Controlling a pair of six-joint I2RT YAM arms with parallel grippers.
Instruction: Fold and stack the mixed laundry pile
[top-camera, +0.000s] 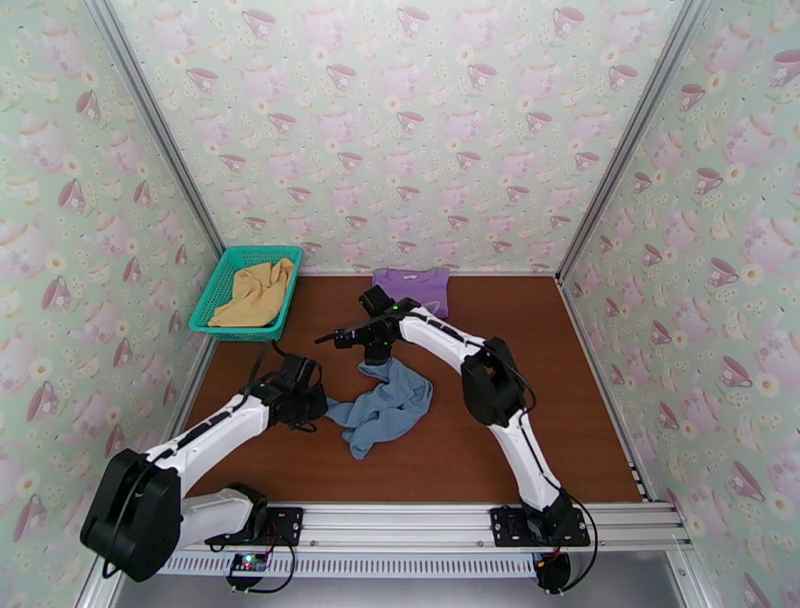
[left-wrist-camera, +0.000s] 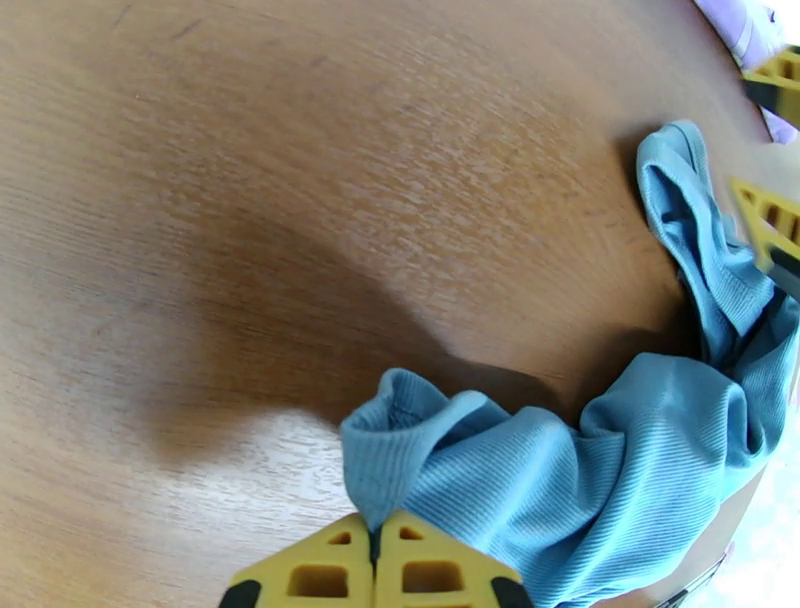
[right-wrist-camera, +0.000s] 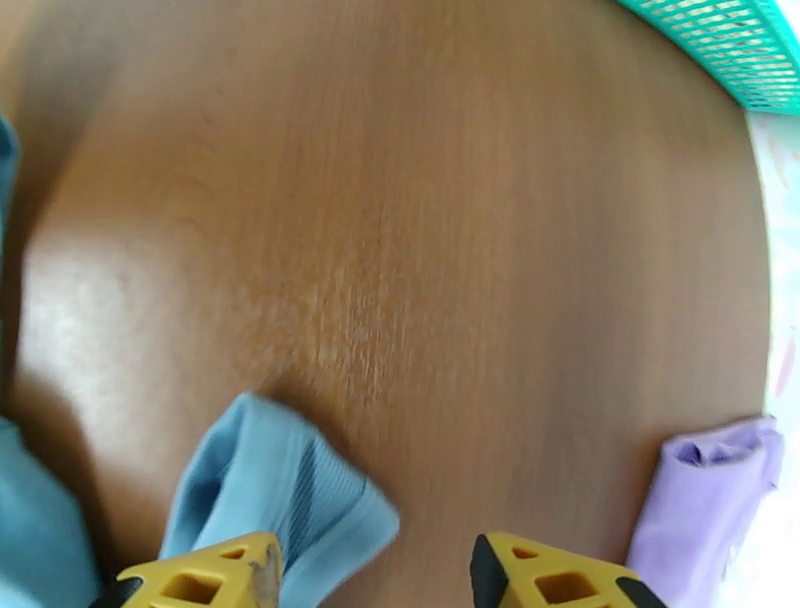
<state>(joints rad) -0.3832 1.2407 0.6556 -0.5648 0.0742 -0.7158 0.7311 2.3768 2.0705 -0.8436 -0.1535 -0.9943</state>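
Your grey-blue piece (top-camera: 385, 405) is a fine-ribbed knit, soft and rumpled, lying in a loose, twisted heap near the middle of the smooth wood-grain table (top-camera: 520, 400). Your left gripper (top-camera: 322, 406) sits at its left edge. In the left wrist view the yellow fingertips (left-wrist-camera: 430, 570) are pressed together on a rolled hem of the cloth (left-wrist-camera: 600, 470), so it is clamped on the fabric.

Your right gripper (top-camera: 345, 340) hangs over the cloth's far corner with its jaws standing apart. One fingertip (right-wrist-camera: 225, 570) is at a ribbed flap (right-wrist-camera: 290, 490), and bare table (right-wrist-camera: 400, 250) shows between the two.

The purple T-shirt (top-camera: 412, 285) lies flat and squared at the back edge (its rounded fold (right-wrist-camera: 700, 500) shows just beside the right fingertips). The mustard-yellow piece (top-camera: 255, 292) is slumped in the teal mesh basket (top-camera: 215, 290) – well apart from both grippers.
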